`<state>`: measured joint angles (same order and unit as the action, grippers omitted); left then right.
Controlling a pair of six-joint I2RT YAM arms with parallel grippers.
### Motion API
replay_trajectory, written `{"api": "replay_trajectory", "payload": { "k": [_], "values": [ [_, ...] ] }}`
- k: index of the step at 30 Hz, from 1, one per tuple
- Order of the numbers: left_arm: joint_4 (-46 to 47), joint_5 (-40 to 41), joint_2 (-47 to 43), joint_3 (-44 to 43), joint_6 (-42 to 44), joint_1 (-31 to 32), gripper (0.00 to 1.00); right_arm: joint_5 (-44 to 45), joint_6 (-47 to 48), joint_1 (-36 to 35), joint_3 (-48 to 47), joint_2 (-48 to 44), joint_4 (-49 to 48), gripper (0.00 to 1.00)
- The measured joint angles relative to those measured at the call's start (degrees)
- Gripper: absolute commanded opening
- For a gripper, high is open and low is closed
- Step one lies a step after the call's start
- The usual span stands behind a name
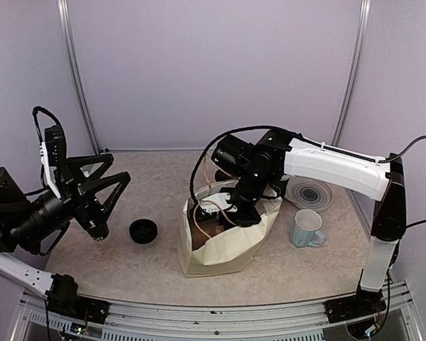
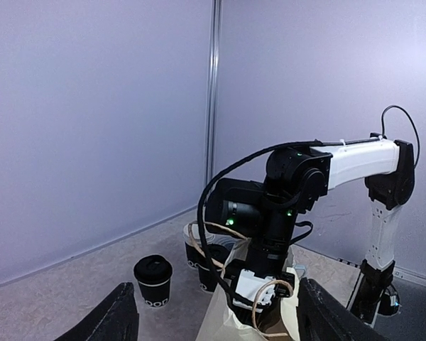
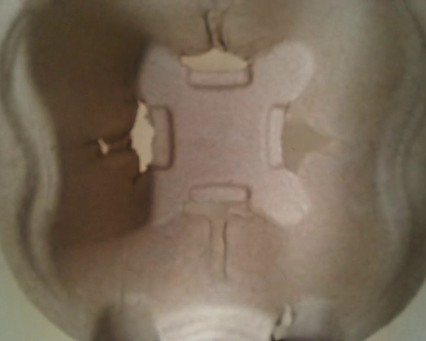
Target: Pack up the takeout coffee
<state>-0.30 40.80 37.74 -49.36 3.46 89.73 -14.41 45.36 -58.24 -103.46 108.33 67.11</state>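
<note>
- Bearings are read from the paper bag (image 1: 224,256), with twelve o'clock toward the back wall.
- Left claw (image 1: 121,168): held above the table (image 1: 142,273), far out at nine o'clock. Its fingers (image 2: 113,316) are spread wide with nothing between them.
- Right arm (image 1: 326,167): comes in from three o'clock and bends down over the bag mouth.
- Right claw (image 1: 228,213): down inside the bag mouth. The fingertips are hidden; it is open a little, but I cannot tell whether it holds anything.
- Right wrist view: filled by a moulded pulp cup carrier (image 3: 220,163), close and blurred, pale brown, with slots and small tears.
- Takeout coffee: one lidded cup (image 1: 143,231) stands upright on the table at nine o'clock, between the bag and the left claw and apart from both.
- Left wrist view: two more black cups (image 2: 211,275) show past the bag's far edge, partly hidden. One shows a white rim.
- Light-blue mug (image 1: 307,229): upright at three o'clock, near the bag but not touching it.
- Ringed round disc (image 1: 309,193): lies flat at two o'clock, just behind the mug.
</note>
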Motion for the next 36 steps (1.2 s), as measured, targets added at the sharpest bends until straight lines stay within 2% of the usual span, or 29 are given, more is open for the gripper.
{"api": "replay_trajectory", "payload": {
  "k": [6,11,16,20,23,27,29,36],
  "values": [
    [-3.72,1.42,-0.11,0.02,-2.78,-0.02,0.75,-1.2,-0.04,0.0,-0.02,-1.01,0.59,0.26],
    [-4.57,2.38,-0.11,0.02,-3.48,-0.09,0.8,-1.09,-0.31,0.0,-0.55,-1.03,0.94,0.33],
    [-6.03,5.16,0.55,0.0,-5.03,-1.25,0.9,-0.94,-0.33,0.0,-2.08,-1.03,1.22,0.47],
    [-9.25,4.79,1.64,-0.79,-8.41,-7.58,0.91,-1.7,-0.11,0.0,-3.58,-1.16,1.75,0.55],
    [-12.17,0.26,3.63,-3.37,-11.54,-16.96,0.9,-2.84,0.0,0.0,-4.63,-1.77,2.03,0.56],
    [-13.6,-11.87,9.09,-8.52,-14.25,-29.86,0.89,-3.98,0.04,0.0,-5.86,-3.32,1.99,0.57],
    [-13.51,-17.46,13.14,-10.95,-14.53,-32.59,0.9,-4.22,0.04,0.0,-6.32,-4.02,1.99,0.58],
    [-12.96,-31.91,26.12,-13.27,-13.94,-35.8,0.92,-5.07,0.04,0.31,-6.67,-5.6,1.27,0.59]
  ]
}}
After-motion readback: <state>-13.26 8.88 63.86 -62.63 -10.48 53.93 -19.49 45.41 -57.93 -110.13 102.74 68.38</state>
